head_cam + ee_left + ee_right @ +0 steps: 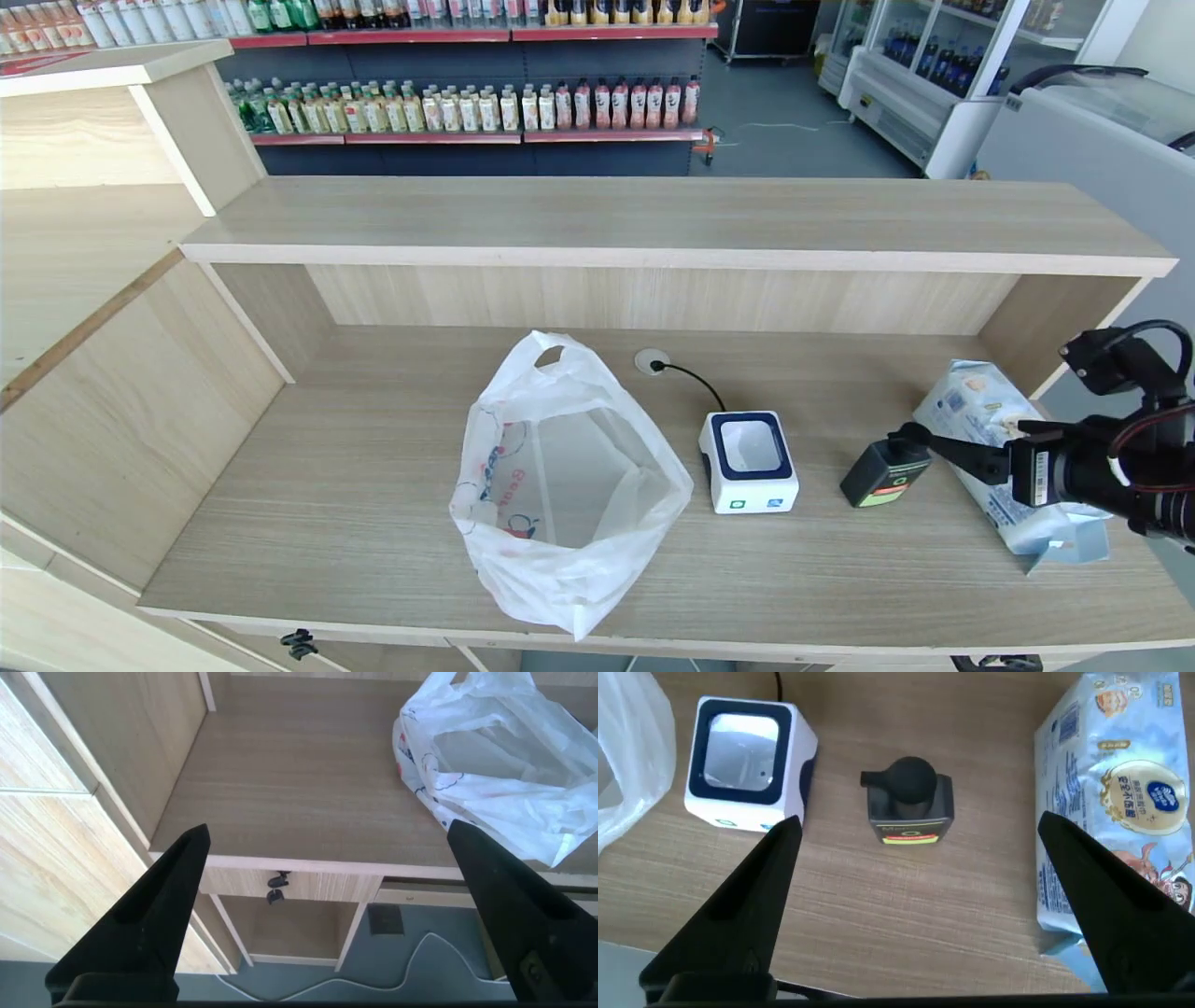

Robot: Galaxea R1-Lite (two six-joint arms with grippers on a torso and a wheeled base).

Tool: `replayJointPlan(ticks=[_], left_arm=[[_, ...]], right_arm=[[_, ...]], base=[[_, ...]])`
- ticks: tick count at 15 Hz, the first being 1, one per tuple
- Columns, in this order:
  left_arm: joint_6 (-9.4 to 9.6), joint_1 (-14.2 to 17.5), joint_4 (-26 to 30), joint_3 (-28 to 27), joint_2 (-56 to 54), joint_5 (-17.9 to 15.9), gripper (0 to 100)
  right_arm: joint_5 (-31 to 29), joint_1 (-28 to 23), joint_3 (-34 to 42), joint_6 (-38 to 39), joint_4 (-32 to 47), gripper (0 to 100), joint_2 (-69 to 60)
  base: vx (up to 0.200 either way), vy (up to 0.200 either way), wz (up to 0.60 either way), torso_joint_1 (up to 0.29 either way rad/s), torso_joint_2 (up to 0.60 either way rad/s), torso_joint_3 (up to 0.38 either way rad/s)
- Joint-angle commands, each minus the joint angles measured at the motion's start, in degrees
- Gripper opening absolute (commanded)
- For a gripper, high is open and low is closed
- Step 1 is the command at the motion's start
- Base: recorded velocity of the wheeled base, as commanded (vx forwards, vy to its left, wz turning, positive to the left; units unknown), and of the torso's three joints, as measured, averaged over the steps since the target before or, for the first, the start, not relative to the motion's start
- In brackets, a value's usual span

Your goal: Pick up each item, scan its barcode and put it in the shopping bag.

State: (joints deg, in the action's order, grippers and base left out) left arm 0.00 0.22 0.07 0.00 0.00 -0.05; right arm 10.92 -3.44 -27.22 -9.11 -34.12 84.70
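A white plastic shopping bag (560,485) (495,756) stands open on the wooden counter (355,485). To its right sits a white and blue barcode scanner (749,461) (747,761), window up. A small black bottle (885,472) (910,803) with a red and green label stands right of the scanner. A blue and white soft pack (990,439) (1125,803) lies at the far right. My right gripper (920,439) (920,826) is open, just above the bottle, one finger on each side. My left gripper (325,838) is open and holds nothing, near the counter's front edge left of the bag.
The scanner's black cable (691,378) runs to a hole at the back of the counter. A raised wooden ledge (653,224) borders the back, with side walls left and right. A key (275,889) hangs below the counter's front edge.
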Motion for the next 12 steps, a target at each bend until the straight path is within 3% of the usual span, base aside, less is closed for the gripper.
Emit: replayJointPlan(ticks=[1,8,12], left_arm=[[0.00,0.04,0.01,0.00,0.00,-0.04,100],[0.00,0.04,0.01,0.00,0.00,0.05,100],[0.00,0.04,0.01,0.00,0.00,-0.04,100]], right_arm=[[0.15,-2.19,3.40,-0.65,0.02,100,2.75],[1.56,-3.86,5.34,-1.26,-1.03,100,8.29],[6.39,-4.12,5.60,-4.52,-11.14,100,16.20]], base=[[0.000,0.000,0.00,0.000,0.00,0.000],[0.000,0.000,0.00,0.000,0.00,0.000],[0.000,0.000,0.00,0.000,0.00,0.000]])
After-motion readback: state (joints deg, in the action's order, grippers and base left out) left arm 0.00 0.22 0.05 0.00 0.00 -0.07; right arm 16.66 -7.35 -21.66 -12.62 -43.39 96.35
